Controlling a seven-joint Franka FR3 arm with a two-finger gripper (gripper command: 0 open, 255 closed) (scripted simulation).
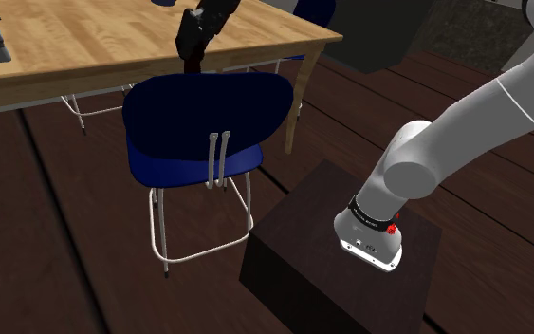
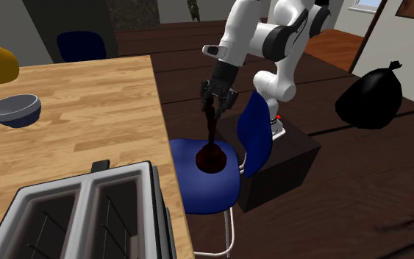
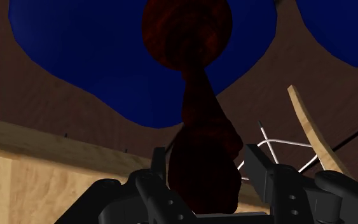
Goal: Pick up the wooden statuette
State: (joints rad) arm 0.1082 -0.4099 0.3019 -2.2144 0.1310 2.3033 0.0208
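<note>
Tool [image 2: 215, 107] clasps slender dark-red statuette [image 2: 212, 151], round base

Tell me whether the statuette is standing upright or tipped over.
Upright: the statuette stands with its round base down on the blue chair seat, its slim neck rising straight to the hand above.

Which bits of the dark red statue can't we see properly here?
1. Second exterior view: whether the statuette rests on the seat of the blue chair or hangs just above it cannot be told.
2. Shoulder view: its base is hidden behind the chair's backrest.
3. Wrist view: its top end is hidden down between the fingers of the tool.
</note>
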